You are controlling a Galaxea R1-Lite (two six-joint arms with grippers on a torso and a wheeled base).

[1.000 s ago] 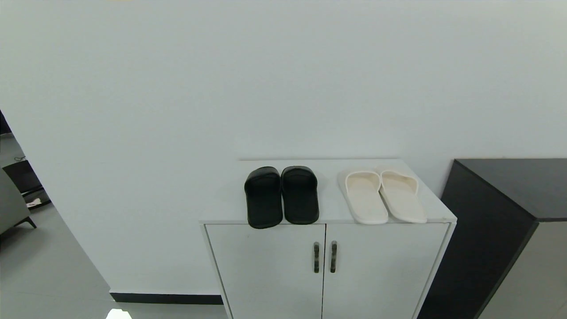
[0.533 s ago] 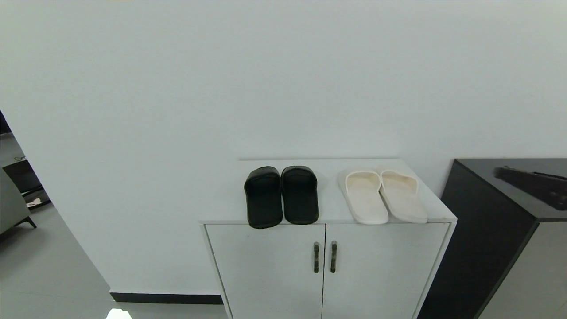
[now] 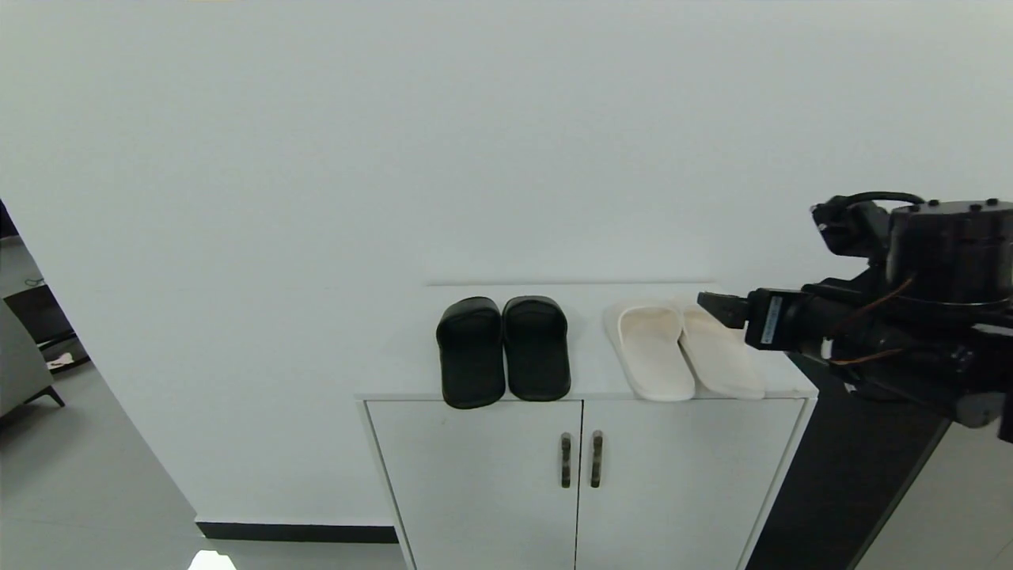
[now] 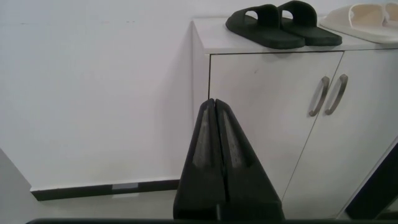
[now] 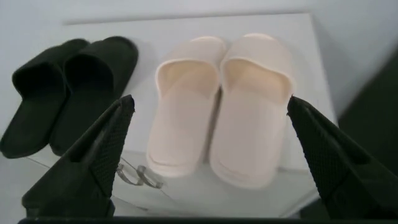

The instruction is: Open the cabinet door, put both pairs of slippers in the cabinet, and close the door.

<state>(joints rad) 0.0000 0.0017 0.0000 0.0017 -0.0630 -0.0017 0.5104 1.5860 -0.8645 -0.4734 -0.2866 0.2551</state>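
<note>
**Doors shut, both pairs on top, one pincer spread by the cream pair**

Nearest, the left gripper (image 4: 215, 109): pressed together pad to pad, pinching nothing. Hangs low before the left front corner of the white cabinet (image 4: 261, 118), apart from it.

Next, the right gripper (image 5: 209, 106): spread wide, holding nothing. Hovers at the right end of the cabinet top, with its fingers framing the cream slippers (image 5: 249, 93) in the wrist view. No contact to be seen.

On the cabinet front: both doors (image 3: 475, 475) closed, meeting at the middle. Two upright handles (image 3: 580, 459) side by side at the seam. Inside hidden.

On the cabinet top: black slippers (image 3: 502, 352) on the left, side by side, heels at the front edge. Cream pair on the right, touching each other, near the black pair but apart from it.

Just beside the cabinet, on the right: a dark unit (image 3: 847, 475).
</note>
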